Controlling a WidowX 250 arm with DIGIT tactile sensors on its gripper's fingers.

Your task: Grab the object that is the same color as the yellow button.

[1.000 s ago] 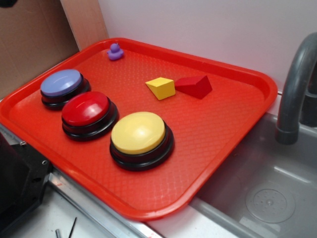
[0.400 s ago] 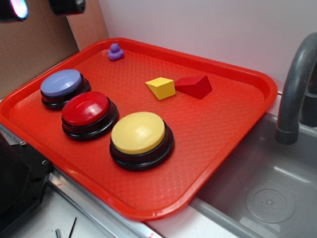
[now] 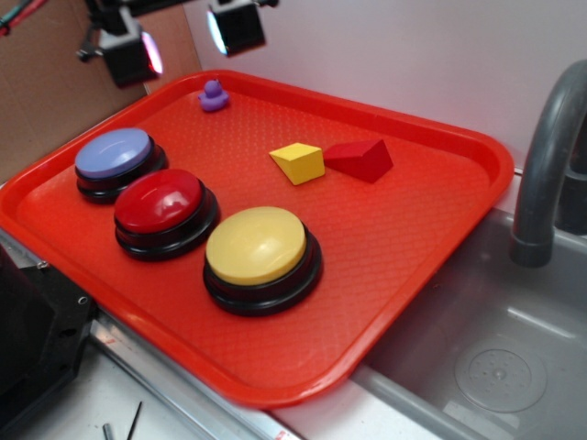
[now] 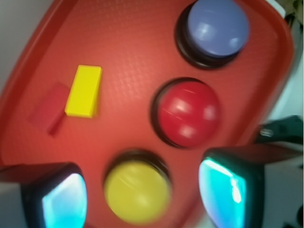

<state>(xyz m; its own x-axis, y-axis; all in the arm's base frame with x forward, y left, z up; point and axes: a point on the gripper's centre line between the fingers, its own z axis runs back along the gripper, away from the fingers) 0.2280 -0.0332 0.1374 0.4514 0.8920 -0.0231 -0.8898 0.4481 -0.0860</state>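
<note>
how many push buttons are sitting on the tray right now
3, in a diagonal row on the red tray: lavender-blue button at the far left, red button in the middle, yellow button nearest the front. None looks hidden.

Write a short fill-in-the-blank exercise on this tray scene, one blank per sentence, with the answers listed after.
1. The yellow block lies right beside a small wedge block coloured ____.
2. Between the lavender-blue button and the yellow button sits a button coloured ____.
3. The purple duck stands near the tray's far ____.
4. The gripper hangs above the tray, its jaws ____.

Answers: red; red; rim; open
</note>
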